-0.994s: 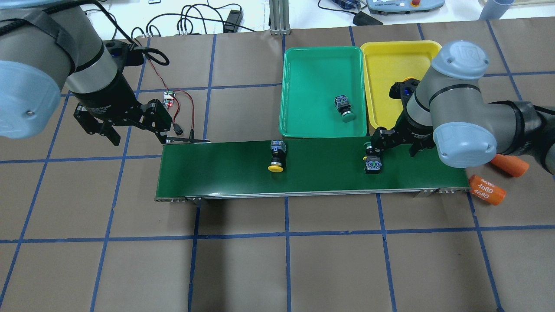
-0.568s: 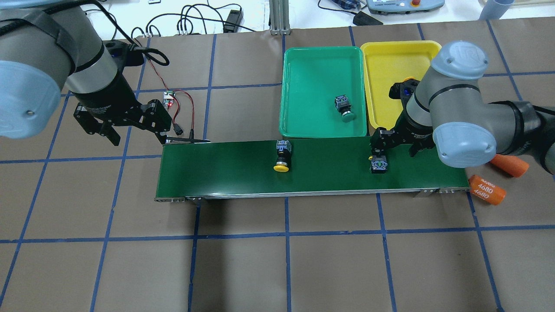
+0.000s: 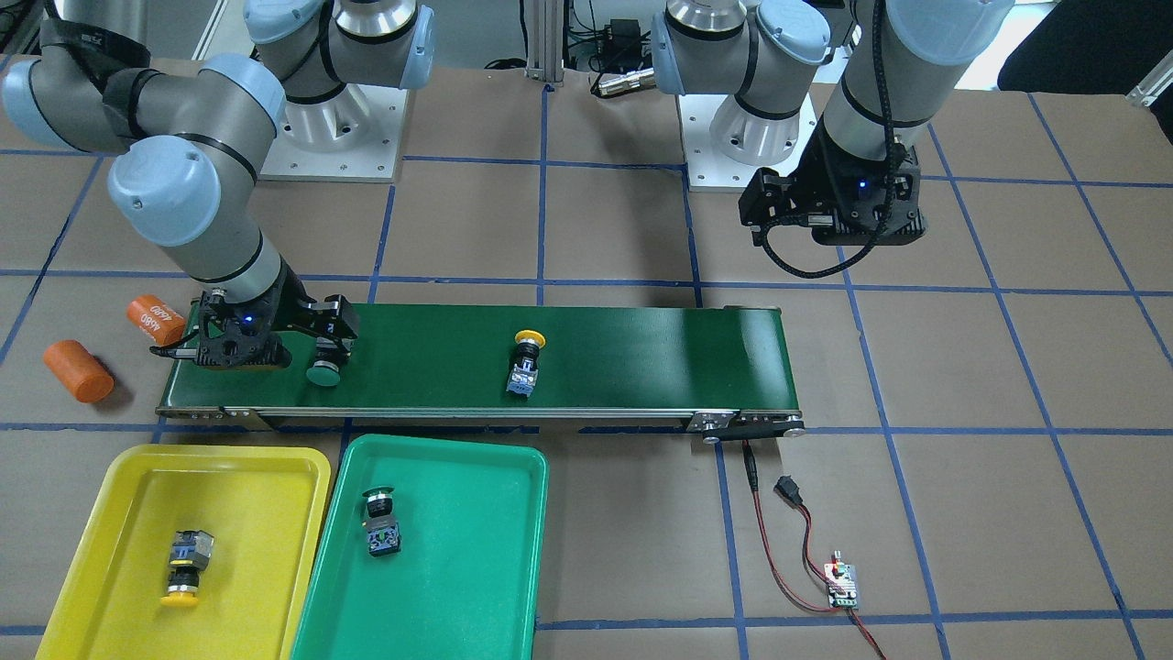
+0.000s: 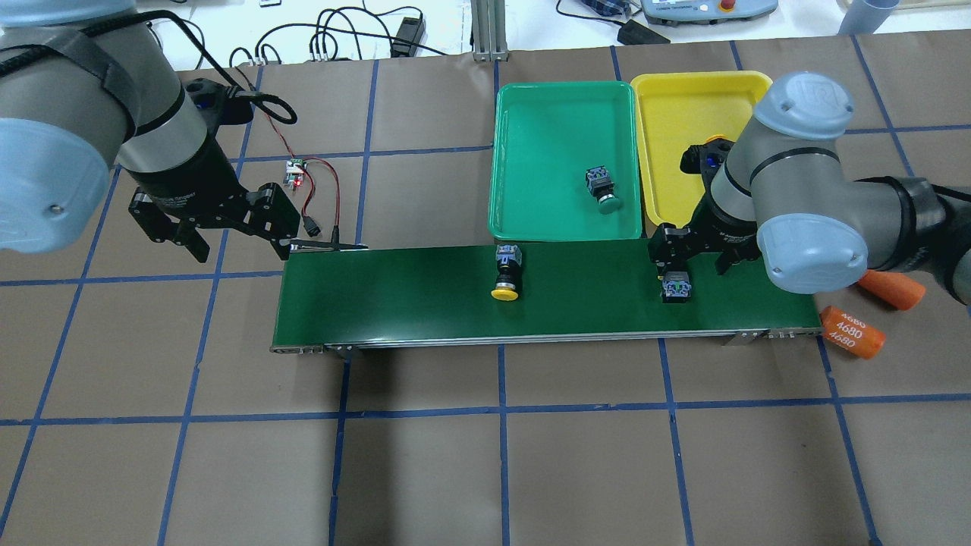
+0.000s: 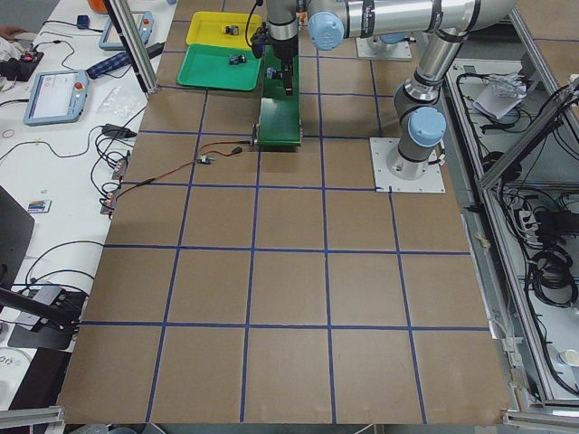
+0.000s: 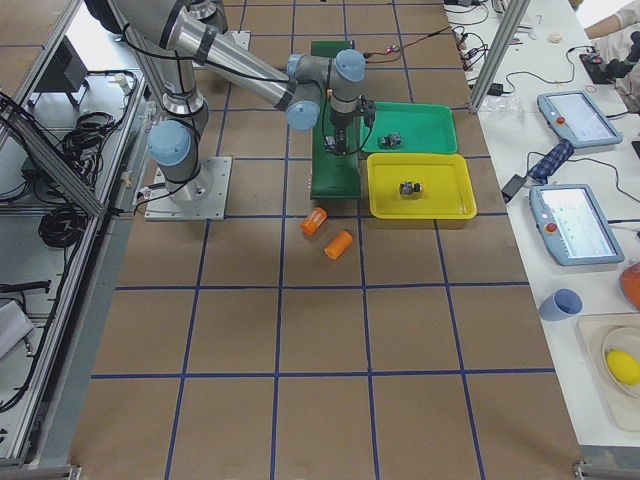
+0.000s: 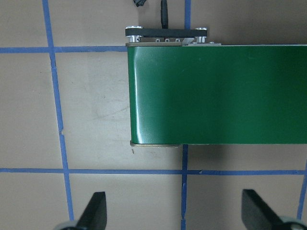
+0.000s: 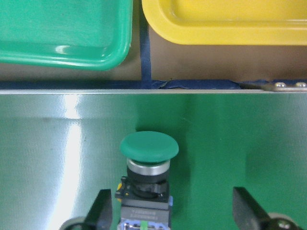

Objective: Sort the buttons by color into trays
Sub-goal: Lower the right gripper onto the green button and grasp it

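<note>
The dark-green conveyor belt (image 4: 394, 296) lies across the table nearest the robot. About midway along it a yellow-capped button (image 4: 507, 277) lies on its side, cap pointing to the belt's near edge. Toward the belt's right end a green-capped button (image 4: 675, 288) also lies on its side, cap toward the belt's far edge. The right gripper (image 4: 692, 259) is low over the belt there. Its jaws are apart with the button's blocky body between them, and the wrist view shows a small gap on one side and a much wider one on the other. Two orange cylinders (image 4: 853, 331) lie on the table just past the belt's right end.

The left gripper (image 4: 241, 249) hangs just off the belt's left end, over bare table, jaws spread wide with nothing between them.

Just beyond the belt's far edge, at its right half, sit the green tray (image 4: 531, 114) and, farther right, the yellow tray (image 3: 110, 513), side by side. A second green button (image 4: 603, 189) lies in the green tray, and a second yellow button (image 3: 183, 568) lies in the yellow one. Beyond the belt's left end a small circuit board (image 4: 294, 174) trails red-and-black wires toward the belt.
</note>
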